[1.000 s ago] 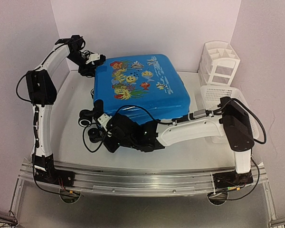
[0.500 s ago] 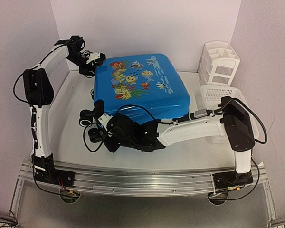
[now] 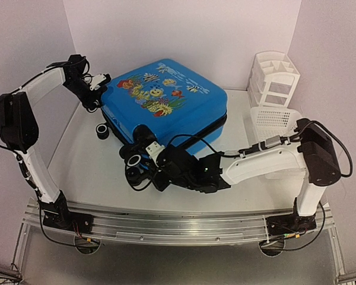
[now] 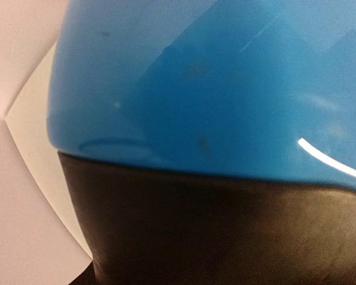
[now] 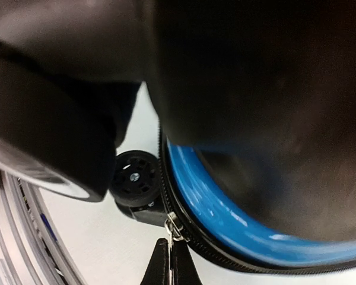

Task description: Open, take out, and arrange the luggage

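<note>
The blue luggage (image 3: 166,101) lies flat and closed on the white table, fish print up, its black zipper band around the side. My right gripper (image 3: 143,159) is at its near-left corner by the wheels (image 3: 133,160). In the right wrist view the gripper (image 5: 170,256) is shut on the metal zipper pull (image 5: 174,228), beside a small black wheel (image 5: 133,178) and the blue shell (image 5: 225,219). My left gripper (image 3: 95,100) is against the case's far-left corner. The left wrist view shows only blue shell (image 4: 213,89) and a black band (image 4: 225,225); its fingers are hidden.
A white drawer organizer (image 3: 276,80) stands at the back right with a white mesh basket (image 3: 273,122) in front of it, next to the right arm's elbow. A loose-looking black wheel (image 3: 102,130) sticks out on the case's left. Walls close in on both sides.
</note>
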Motion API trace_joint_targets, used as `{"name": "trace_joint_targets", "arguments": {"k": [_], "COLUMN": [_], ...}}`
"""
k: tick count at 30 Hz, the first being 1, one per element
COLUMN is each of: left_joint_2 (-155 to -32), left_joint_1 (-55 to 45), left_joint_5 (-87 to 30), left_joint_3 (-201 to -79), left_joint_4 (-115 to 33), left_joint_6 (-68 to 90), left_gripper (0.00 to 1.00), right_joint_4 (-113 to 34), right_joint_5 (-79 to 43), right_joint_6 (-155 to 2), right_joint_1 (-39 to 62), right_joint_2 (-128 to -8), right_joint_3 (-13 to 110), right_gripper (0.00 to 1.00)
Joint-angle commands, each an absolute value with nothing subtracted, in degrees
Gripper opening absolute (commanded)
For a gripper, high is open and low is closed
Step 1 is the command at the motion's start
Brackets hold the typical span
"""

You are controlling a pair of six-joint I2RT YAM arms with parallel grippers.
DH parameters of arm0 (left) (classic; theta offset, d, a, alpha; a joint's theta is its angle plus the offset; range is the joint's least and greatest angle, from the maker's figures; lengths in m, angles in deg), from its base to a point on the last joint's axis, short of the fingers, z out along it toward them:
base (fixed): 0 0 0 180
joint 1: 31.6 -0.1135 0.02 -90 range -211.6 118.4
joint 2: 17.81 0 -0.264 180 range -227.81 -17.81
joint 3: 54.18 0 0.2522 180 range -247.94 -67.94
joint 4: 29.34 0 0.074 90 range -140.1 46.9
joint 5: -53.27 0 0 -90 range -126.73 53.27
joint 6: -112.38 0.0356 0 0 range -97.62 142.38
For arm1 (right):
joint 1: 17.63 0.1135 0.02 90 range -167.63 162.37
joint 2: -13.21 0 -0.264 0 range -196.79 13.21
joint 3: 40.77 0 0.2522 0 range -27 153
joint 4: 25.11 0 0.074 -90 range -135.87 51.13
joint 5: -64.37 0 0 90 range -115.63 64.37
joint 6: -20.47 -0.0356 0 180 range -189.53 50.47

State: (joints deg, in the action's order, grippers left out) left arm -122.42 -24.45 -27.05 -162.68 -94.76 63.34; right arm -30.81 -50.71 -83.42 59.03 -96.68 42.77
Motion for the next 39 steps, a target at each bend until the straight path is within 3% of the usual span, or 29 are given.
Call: {"name": "trace_joint_targets", "arguments": {"k": [1, 15, 28, 39], "left_joint_2": [-111.8, -99.6, -97.5, -91.7], "left_joint_1": [-23.1, -19.9, -15.8, -13.5], "left_joint_5": [-25.3, -18.6, -14.9, -6.9], "left_joint_3": [-156.1, -142.9, -140.7, -136.7], "left_joint_4": [-101.5, -107.8, -108.4, -106.4], "left_joint_6": [40.3, 19.0, 17.4, 12.7], "left_gripper": [0.00, 0.00, 0.00, 0.00], "right_joint_4": [-16.5, 8.5, 37.2, 43.4], "right_joint_5": [-58.7, -63.9, -73.8, -83.4], "right_joint_6": [-87.3, -92.0, -98.4, -99.3], "right_joint_1": [56.4, 56.4, 56.4, 58.7], "right_joint_2": [-91.1, -92.5, -97.7, -99.1], "right_joint_3": [35.1, 27.6, 23.9, 27.3], "right_gripper": [0.00, 0.00, 0.00, 0.00]}}
